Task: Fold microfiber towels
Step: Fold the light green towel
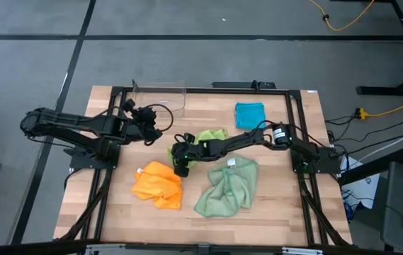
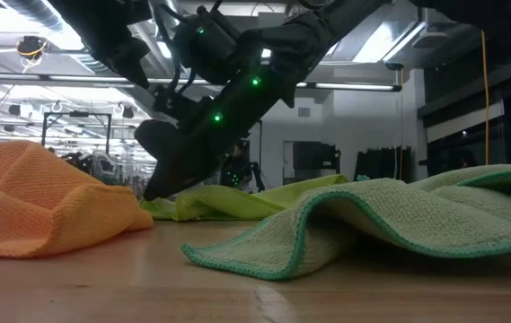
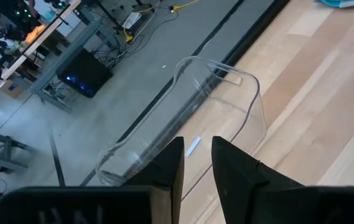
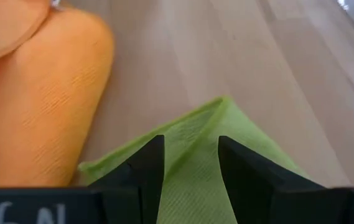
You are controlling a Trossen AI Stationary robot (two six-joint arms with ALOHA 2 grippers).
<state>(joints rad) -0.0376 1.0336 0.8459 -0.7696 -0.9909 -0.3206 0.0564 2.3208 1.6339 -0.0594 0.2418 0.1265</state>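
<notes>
The right gripper (image 1: 180, 168) reaches low across the middle of the wooden table (image 1: 272, 212), its fingers (image 4: 147, 168) spread a little to either side of a corner of the lime towel (image 4: 195, 162) — the cloth lies in the gap, though whether it is actually pinched cannot be told. From table height the gripper (image 2: 161, 184) tilts down, its tip at the wood just beside the lime towel (image 2: 228, 202).

The orange towel (image 1: 159, 185) sits rumpled near the table's front edge, close beside that gripper. To its right the sage towel (image 1: 227, 188) lies crumpled and partly doubled over, its teal-edged hem (image 2: 255, 265) lifted in a fold. The lime towel (image 1: 212, 136) is bunched under the right arm at mid-table. The blue towel (image 1: 250, 114) lies flat and neatly squared near the far edge, well apart from the rest.

The left gripper (image 1: 146, 120) hovers off the wood near the far left — its fingers (image 3: 167, 168) slightly parted, holding nothing, pointed toward a clear bin (image 3: 183, 118) at the far edge (image 1: 160, 95).
</notes>
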